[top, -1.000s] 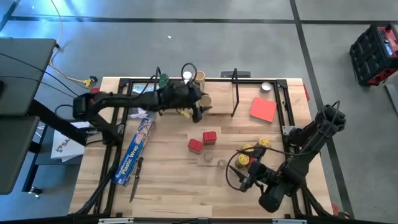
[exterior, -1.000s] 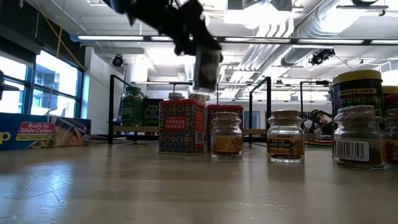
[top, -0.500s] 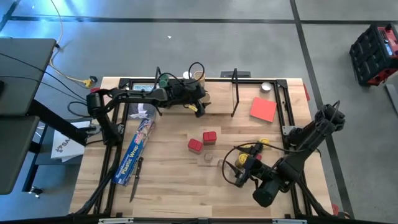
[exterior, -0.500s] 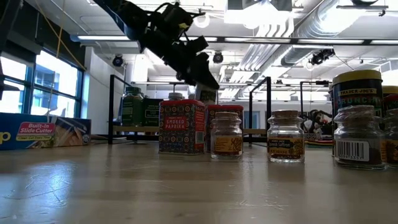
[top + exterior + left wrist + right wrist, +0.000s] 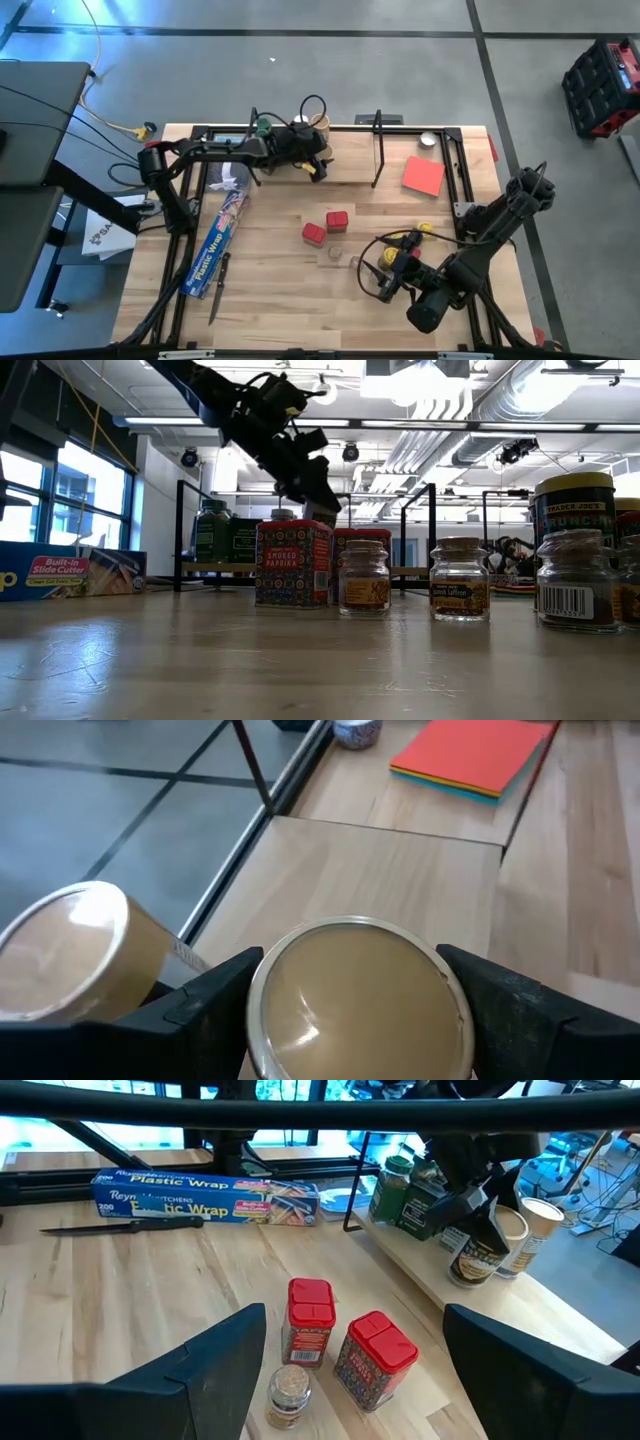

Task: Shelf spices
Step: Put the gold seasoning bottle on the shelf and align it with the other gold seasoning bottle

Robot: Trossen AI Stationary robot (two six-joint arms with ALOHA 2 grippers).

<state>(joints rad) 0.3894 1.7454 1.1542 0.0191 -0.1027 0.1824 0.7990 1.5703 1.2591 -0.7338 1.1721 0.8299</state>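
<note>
At the desk's far edge you have your left gripper point(image 5: 318, 165) over the shelf point(image 5: 480, 1295), its fingers spread to either side of a tan-lidded jar point(image 5: 355, 995) that stands on the board; whether they touch the glass you cannot tell. A second tan-lidded jar point(image 5: 70, 950) stands just beside it, with green-lidded jars point(image 5: 395, 1185) further along, so only a handful of spices look shelved. Most of the job seems left. Two red tins point(image 5: 325, 227) and small clear jars point(image 5: 345, 258) wait mid-desk, and yellow-lidded jars point(image 5: 405, 243) sit toward the right edge. Your right gripper point(image 5: 385, 283) hovers near the desk's front right corner, fingers spread and empty. The plastic-wrap box point(image 5: 218, 243) lies along the left side, the red card point(image 5: 423, 175) toward the far right corner.
</note>
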